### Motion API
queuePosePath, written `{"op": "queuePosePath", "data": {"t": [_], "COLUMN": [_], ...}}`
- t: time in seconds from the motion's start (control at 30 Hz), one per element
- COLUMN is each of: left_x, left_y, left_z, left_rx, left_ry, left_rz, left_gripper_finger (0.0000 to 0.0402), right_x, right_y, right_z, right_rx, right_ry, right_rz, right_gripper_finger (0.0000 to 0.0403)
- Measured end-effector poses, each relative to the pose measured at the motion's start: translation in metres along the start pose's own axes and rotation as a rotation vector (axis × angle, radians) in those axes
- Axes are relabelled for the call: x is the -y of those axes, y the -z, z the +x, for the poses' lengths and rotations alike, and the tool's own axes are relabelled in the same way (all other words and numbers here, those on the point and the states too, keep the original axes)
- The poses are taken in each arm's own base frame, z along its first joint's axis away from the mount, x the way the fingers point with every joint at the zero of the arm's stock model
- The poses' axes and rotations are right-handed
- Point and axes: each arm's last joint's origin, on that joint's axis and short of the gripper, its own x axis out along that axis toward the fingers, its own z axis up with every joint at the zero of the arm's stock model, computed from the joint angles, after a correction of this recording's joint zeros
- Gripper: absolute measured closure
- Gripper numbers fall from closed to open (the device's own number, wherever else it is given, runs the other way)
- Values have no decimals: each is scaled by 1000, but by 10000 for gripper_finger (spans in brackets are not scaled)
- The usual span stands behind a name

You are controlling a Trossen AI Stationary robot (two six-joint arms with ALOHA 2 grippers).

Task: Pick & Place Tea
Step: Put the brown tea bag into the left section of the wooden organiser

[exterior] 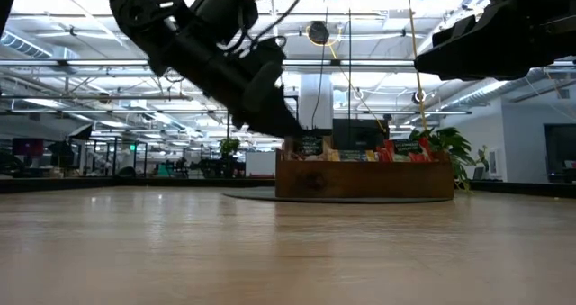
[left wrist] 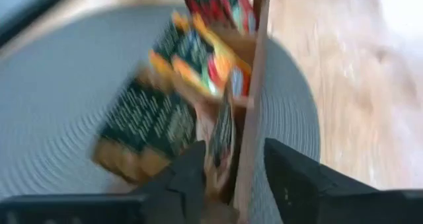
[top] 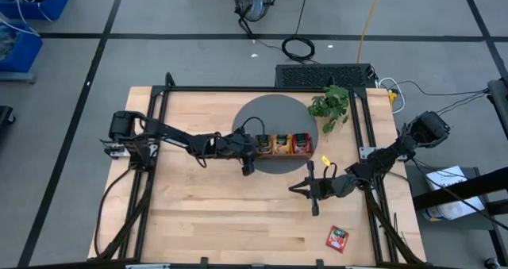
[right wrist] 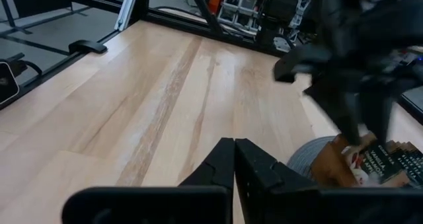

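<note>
The wooden tray (top: 283,157) stands on a round grey mat (top: 270,112) and holds upright tea sachets (top: 282,144) in its compartments. My left gripper (left wrist: 234,148) is open at the tray's left end. One finger is inside the left compartment beside a dark sachet (left wrist: 221,135). The other is outside the tray's near long wall (left wrist: 250,138). One red sachet (top: 337,238) lies flat on the table near its front right. My right gripper (right wrist: 234,159) hovers shut over bare wood in front of the tray's right end, holding nothing. My left gripper stands astride the tray's near wall and the upright sachet just inside it, coming from the table's left and slanting down. I cannot tell whether either finger touches the sachet or the wall.
A leafy green plant (top: 332,106) sits at the mat's far right. A small yellow scrap (top: 325,160) is up at my right gripper's cable. Black frame rails (top: 151,142) run along the table's left and right sides. Open wood lies toward the near edge.
</note>
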Motion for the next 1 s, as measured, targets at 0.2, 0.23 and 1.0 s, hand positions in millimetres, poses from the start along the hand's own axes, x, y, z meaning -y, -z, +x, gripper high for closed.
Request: {"op": "queuePosePath", "data": {"t": [0.2, 0.23, 1.0], "left_x": [-3, -3, 38], "left_y": [-26, -30, 1], "left_z": [-21, -26, 2], "left_rx": [107, 114, 90], "left_ry": [-26, -25, 57], "left_rz": [-20, -21, -115], "left_gripper_finger": [200, 195, 395], "right_x": [0, 0, 2], "right_y": [1, 1, 8], "right_z": [0, 0, 0], "right_rx": [-7, -9, -79], "right_ry": [-1, -1, 77], "right_rz": [8, 7, -9], "right_gripper_finger": [402, 401, 402]}}
